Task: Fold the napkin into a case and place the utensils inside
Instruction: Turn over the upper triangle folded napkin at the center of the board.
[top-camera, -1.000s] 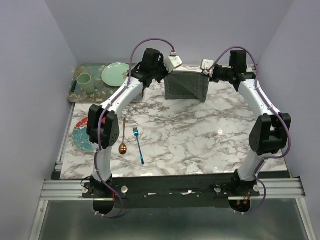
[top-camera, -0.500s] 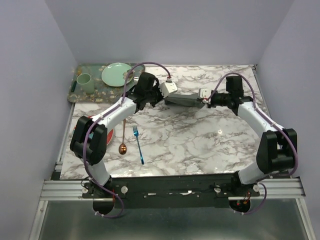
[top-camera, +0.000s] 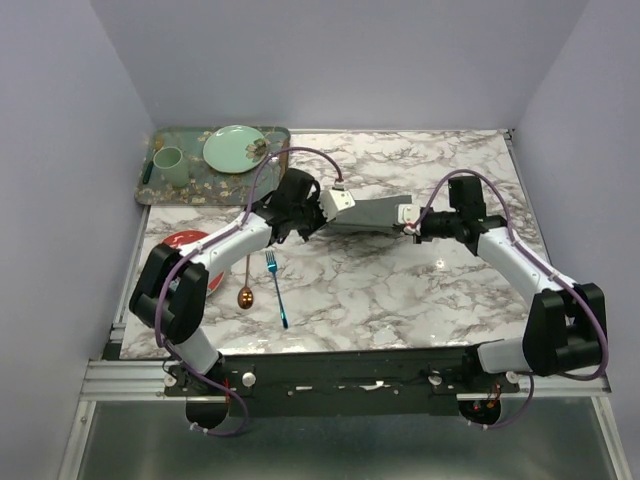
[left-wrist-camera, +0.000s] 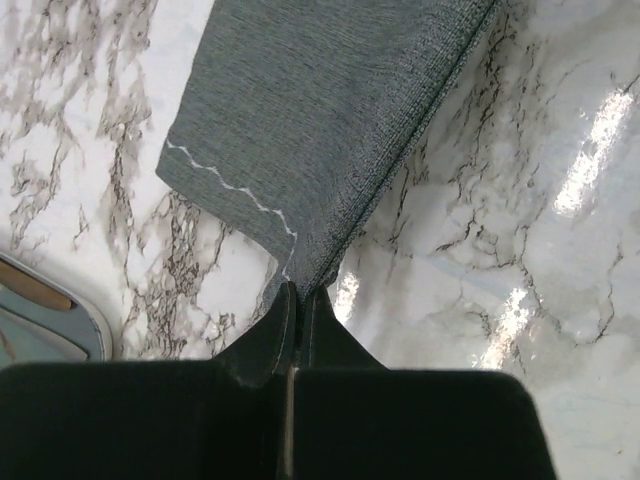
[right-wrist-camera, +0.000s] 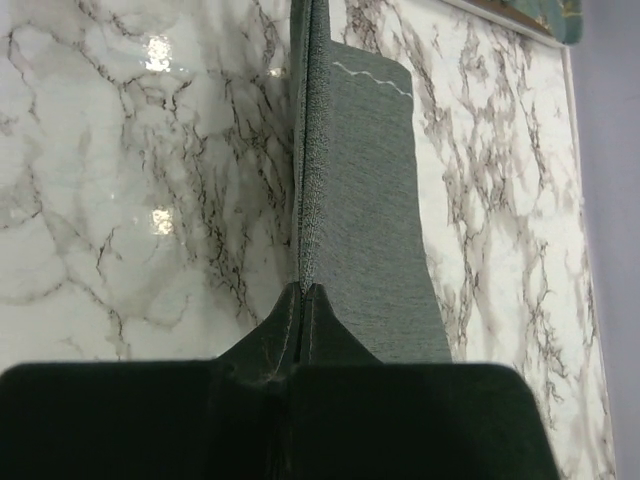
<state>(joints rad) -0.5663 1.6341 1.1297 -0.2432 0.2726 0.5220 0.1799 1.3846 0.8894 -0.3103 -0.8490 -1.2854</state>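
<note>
The white, grey-veined marble desk fills most of the top view, and both arms reach in over its middle from either side. At its far left corner lies a patterned green tray that carries a pale green plate and a pale green cup to the left of it. The napkin is next in size: it is a narrow, long, dark grey band, folded on itself and stretched crosswise between the two tools just beyond the middle of the desk, well apart from the tray. In the wrist views a thin, wavy, light stitch line runs across one short end of it. The band's folded edge is held up above the marble. The left tool has its fingers pressed together on the napkin's left end, pinching the cloth by a corner at the folded edge. The right tool is likewise clamped tight on the right end, with the folded edge running straight out from its fingertips. A red plate shows at the left edge of the desk, partly hidden under the left arm. Near it, in front of the left arm, the copper spoon lies with its bowl toward the near edge. Just to the right of the spoon lies the slim blue fork, apart from it and with its tines pointing away from the arm bases.
</note>
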